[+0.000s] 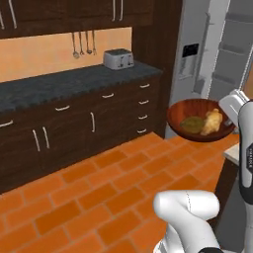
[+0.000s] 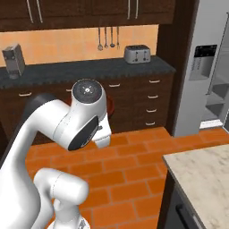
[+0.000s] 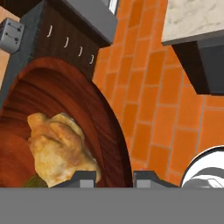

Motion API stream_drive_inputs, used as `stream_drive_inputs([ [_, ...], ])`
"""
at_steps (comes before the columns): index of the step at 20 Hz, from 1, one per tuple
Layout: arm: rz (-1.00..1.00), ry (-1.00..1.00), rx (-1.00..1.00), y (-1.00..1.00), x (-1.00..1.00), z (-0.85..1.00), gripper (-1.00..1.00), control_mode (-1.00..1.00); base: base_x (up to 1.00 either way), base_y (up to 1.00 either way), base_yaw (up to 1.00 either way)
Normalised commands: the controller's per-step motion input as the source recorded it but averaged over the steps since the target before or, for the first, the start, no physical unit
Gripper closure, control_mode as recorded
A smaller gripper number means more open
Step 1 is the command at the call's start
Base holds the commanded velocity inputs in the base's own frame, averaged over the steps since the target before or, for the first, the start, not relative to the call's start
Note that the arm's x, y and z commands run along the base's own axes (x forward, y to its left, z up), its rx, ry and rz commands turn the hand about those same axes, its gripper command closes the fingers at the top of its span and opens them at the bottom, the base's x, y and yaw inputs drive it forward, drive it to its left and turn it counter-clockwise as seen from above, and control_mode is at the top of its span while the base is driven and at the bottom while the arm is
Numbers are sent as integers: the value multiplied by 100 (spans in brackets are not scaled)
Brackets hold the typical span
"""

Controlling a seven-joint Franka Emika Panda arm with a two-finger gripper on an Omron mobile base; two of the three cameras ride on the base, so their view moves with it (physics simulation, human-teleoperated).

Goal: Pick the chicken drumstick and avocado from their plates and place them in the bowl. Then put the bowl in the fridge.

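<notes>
- Gripper [image 3: 114, 178]: in the hand view its two dark tips stand on either side of the rim of the bowl [image 3: 65, 94], drawn in close and pinching that rim.
- Bowl is off any surface, carried in the air above the orange tile floor [image 1: 99, 188]. In the left base view it hangs in front of the fridge [image 1: 197, 54], with the gripper at the side nearest the arm.
- Chicken drumstick [image 3: 59, 148] lies inside the bowl, just ahead of the gripper tips and to their left in the hand view, resting on the bowl's inner slope.
- Avocado [image 1: 191, 124] lies in the bowl too, touching or nearly touching the drumstick on the side away from the gripper in the left base view. In the hand view a sliver of dark green shows under the drumstick at the lower edge; probably the same fruit, but too little shows to be sure.
- Right base view: the arm's big joint hides most of the bowl; a thin reddish-brown arc shows past the joint's right edge.
- Fridge: grey door with the black dispenser panel [image 2: 202, 56] is beyond the bowl. To the right of it, open grey shelves [image 2: 219, 96] are visible.
- Background beyond the gripper: dark cabinets under a dark speckled tabletop [image 1: 64, 84], a toaster [image 1: 118, 59] on it, utensils hanging on the orange wall.
- A pale stone tabletop corner [image 2: 201, 174] sits to the arm's right.
</notes>
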Motion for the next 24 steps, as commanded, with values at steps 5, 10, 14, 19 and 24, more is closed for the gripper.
stream_drive_inputs([
  [5, 0, 0, 0, 0, 0, 0, 100, 100, 90, -4, -49],
  [10, 0, 0, 0, 0, 0, 0, 100, 100, 71, 8, -56],
  [14, 0, 0, 0, 0, 0, 0, 100, 100, 36, 73, -65],
  [19, 0, 0, 0, 0, 0, 0, 100, 100, 57, 99, -62],
  [24, 0, 0, 0, 0, 0, 0, 100, 100, 95, 100, -58],
])
